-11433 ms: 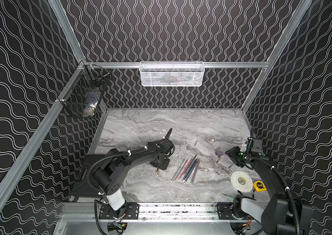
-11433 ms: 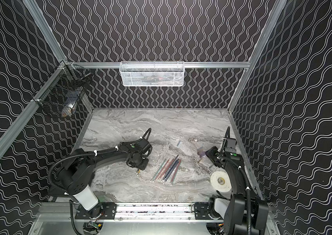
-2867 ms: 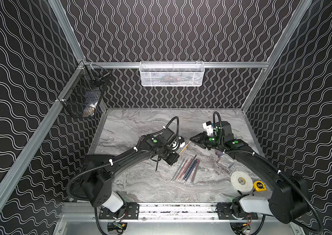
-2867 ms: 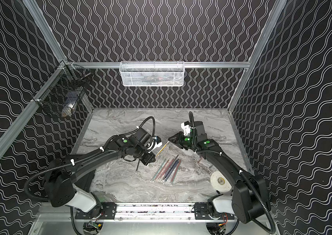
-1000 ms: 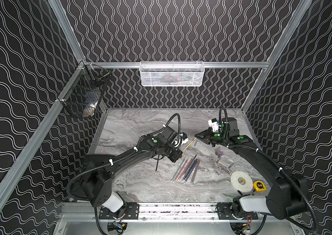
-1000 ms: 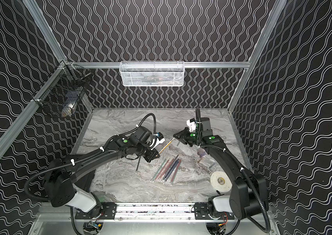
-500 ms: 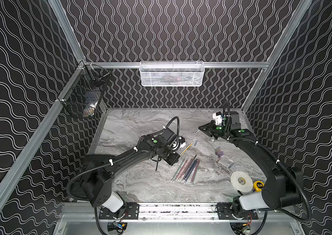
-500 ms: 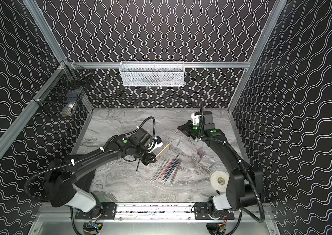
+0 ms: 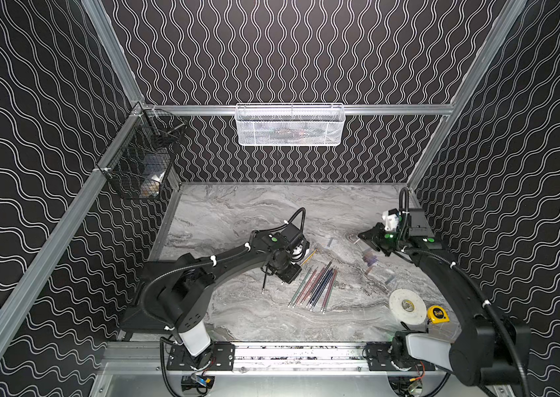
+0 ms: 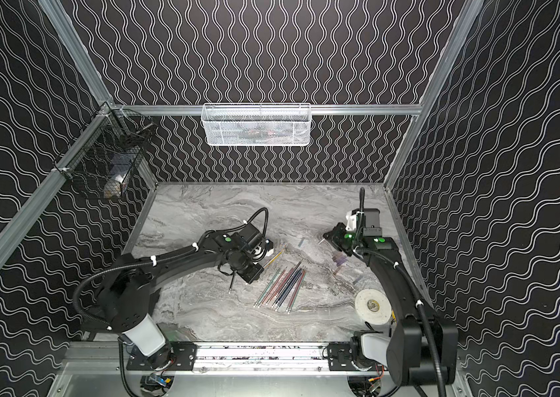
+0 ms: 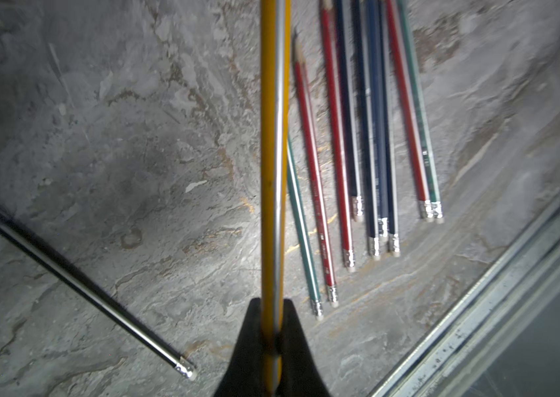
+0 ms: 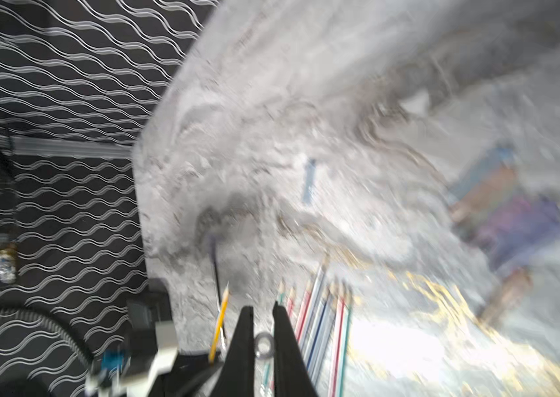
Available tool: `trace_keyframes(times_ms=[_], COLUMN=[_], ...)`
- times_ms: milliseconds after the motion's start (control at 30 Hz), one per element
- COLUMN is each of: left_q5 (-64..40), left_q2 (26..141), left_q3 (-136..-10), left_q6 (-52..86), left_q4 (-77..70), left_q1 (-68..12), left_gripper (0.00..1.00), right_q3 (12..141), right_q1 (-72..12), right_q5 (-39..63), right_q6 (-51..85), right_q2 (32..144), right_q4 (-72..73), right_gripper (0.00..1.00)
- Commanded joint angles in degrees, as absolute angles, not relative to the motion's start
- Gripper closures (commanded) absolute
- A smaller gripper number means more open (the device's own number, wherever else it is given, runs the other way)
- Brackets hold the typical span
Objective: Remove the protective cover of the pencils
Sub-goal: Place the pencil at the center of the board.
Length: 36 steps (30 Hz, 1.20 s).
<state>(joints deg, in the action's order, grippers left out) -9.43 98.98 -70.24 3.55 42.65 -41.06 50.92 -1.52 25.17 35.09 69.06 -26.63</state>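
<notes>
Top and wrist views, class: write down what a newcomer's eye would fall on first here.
The left gripper, mid-table, is shut on a yellow pencil held above the marble table. Beside it lies a row of red, blue and green pencils. Near the right wall the right gripper pinches a small clear cap.

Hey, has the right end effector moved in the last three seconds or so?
Yes. The right end effector has pulled away from the row of pencils, toward the right wall.
</notes>
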Motion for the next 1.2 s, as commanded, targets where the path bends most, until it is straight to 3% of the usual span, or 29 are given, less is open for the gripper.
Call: trace_keyframes(times_ms=[0, 233, 700, 1100, 1167], left_q5=[-4.4, -3.46, -2.77, -8.29, -10.15], left_q2=[101.3, 103.45, 106.88, 103.61, 102.65], left_q3=[-70.93, -70.75, -70.84, -70.07, -70.05], left_q6=[4.8, 5.36, 5.0, 4.79, 4.94], left_q4=[45.81, 46.04, 47.64, 46.11, 45.52], left_q1=[-41.06, -41.22, -43.15, -43.16, -42.77], left_gripper=[1.0, 1.0, 0.99, 0.67, 0.66], right_q3=[46.91, 40.61, 36.62, 36.67, 36.7], right_q1=[-0.6, 1.43, 6.71, 8.34, 8.57], right_q5=[18.76, 9.48, 12.87, 14.63, 15.23], right_q6=[33.05, 34.72, 34.63, 34.19, 34.12], right_q2=[65.55, 62.4, 69.04, 72.41, 73.22], right_q4=[-32.51, -34.98, -31.04, -28.53, -28.01], right_gripper=[0.98, 0.95, 0.92, 0.92, 0.9])
